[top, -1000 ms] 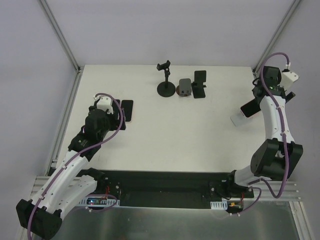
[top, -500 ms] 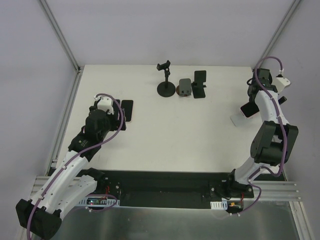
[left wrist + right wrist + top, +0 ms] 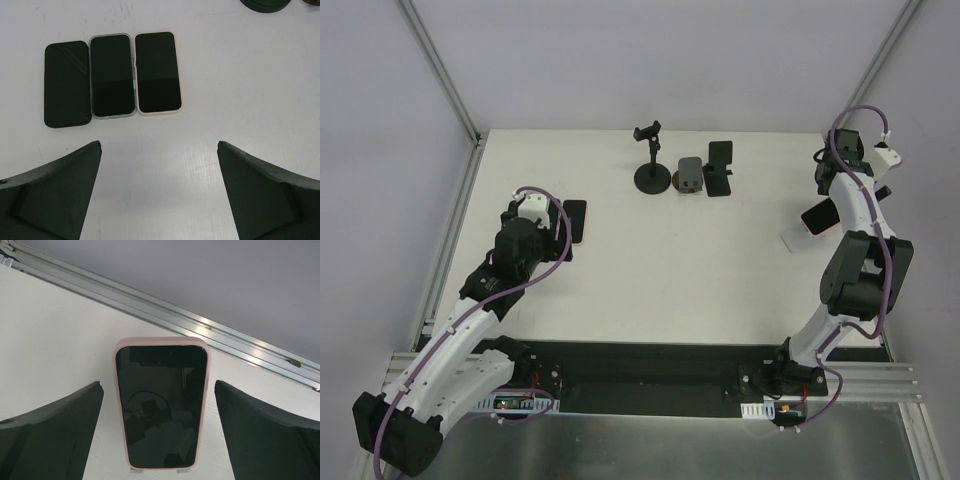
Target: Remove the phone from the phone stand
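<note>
Phone stand — mostly hidden behind phone.

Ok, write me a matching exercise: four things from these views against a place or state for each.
1. pink-cased phone
2. clear-cased phone
3. round-based stand
4. left gripper

A. middle of a flat row of three
B. open, holding nothing
C. propped on a white stand
D. far side of the table, centre

Pairs: 1-C, 2-A, 3-D, 4-B

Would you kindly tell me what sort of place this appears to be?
Probably a robotics lab test cell: a white table edged by aluminium rails and three phones laid in a row.
</note>
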### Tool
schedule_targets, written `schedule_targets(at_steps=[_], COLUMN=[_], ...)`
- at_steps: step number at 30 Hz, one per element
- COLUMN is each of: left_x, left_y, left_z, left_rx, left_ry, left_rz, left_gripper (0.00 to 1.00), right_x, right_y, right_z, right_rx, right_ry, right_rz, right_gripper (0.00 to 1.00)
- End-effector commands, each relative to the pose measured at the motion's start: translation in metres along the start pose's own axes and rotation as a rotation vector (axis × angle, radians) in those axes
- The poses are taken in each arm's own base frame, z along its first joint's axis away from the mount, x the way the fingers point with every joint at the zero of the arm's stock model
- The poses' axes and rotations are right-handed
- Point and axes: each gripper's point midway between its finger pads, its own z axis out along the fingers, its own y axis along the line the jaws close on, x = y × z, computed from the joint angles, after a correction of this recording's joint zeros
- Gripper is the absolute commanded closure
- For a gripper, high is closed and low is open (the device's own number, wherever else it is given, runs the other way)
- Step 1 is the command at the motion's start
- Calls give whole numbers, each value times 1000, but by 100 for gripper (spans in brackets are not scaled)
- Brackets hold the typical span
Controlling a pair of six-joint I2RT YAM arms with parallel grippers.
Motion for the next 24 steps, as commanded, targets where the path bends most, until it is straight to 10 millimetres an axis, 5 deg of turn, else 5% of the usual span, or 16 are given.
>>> schedule_targets(at_steps=[1,16,24], left_x=[-5,-5,-7], left_y=[-1,-3,-4], left_z=[3,3,2], left_rx=[0,12,18], left_ry=[-22,-22,-27], left_rz=[19,24,21], left_gripper=[1,1,1], right_x=[-16,6,3], right_y=[4,-3,-3], right_z=[2,18,10], right_rx=[23,93,62], right_ry=[-34,6,16], right_rz=[50,5,15], right_gripper=[4,1,22])
